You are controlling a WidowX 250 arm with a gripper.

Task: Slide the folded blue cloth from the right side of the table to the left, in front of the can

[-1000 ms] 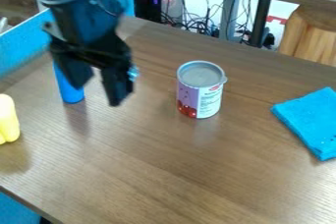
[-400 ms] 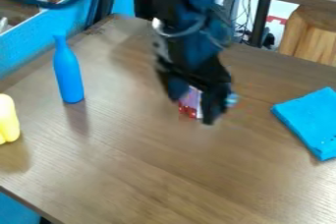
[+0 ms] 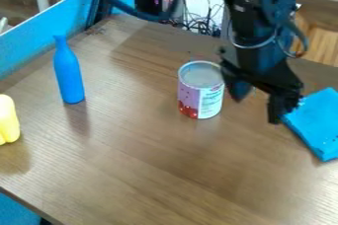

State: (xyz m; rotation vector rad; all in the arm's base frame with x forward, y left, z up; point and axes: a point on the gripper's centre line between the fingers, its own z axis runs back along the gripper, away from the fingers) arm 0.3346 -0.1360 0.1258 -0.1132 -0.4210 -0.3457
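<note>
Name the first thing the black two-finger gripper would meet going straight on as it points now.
The gripper points down, so probably the brown wooden table beside the folded blue cloth, though depth is unclear.

From my remote station I see my black robot arm (image 3: 254,21) coming in at the top of the view, right of centre, its lower part pointing steeply down. At its end my gripper (image 3: 257,105) hangs over the right part of the worktop (image 3: 132,160), toward the far edge. Its two black fingers (image 3: 275,111) point downward, spread well apart; one is at left, the other lower at right. Thin cables (image 3: 302,41) loop beside the wrist.
</note>
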